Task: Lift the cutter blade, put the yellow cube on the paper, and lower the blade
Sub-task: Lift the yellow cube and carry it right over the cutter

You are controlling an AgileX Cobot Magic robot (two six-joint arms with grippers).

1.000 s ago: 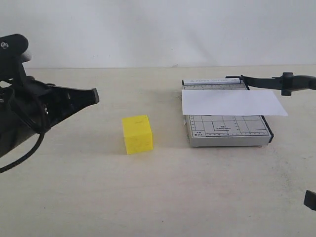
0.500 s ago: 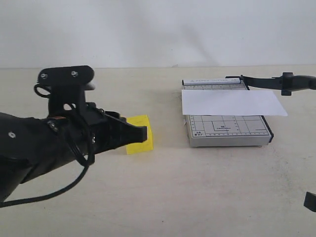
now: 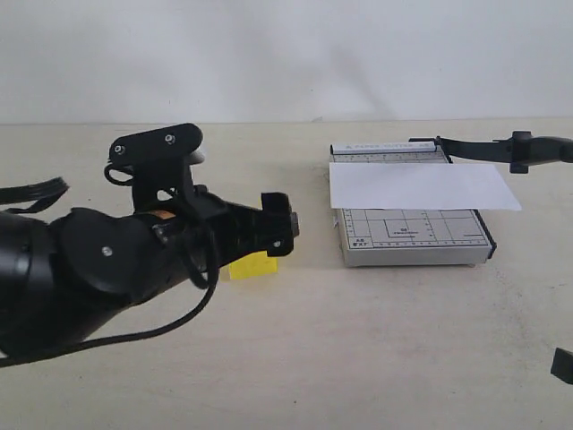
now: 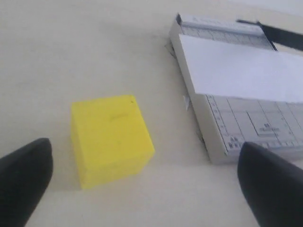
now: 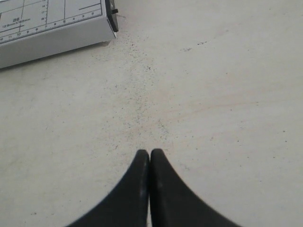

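Observation:
The yellow cube (image 4: 111, 137) rests on the table, left of the grey cutter board (image 4: 251, 127). In the exterior view my left arm hides all but its lower edge (image 3: 252, 267). My left gripper (image 4: 147, 189) hangs open just short of the cube, which sits off toward one finger (image 4: 23, 182). The white paper (image 3: 421, 186) lies across the board (image 3: 412, 240) and overhangs its right side. The cutter blade (image 3: 483, 148) lies at the board's far edge, its handle (image 3: 537, 149) out to the right. My right gripper (image 5: 149, 161) is shut and empty over bare table near a board corner (image 5: 57, 33).
The tabletop (image 3: 358, 340) is pale beige with a white wall behind it. A small black piece of my right arm (image 3: 562, 363) shows at the lower right edge of the exterior view. Bare table lies between the cube and the board.
My left arm has swung right and forward from the left edge, coming over the yellow cube and hiding most of it. The cube, paper, blade and right gripper have not moved.

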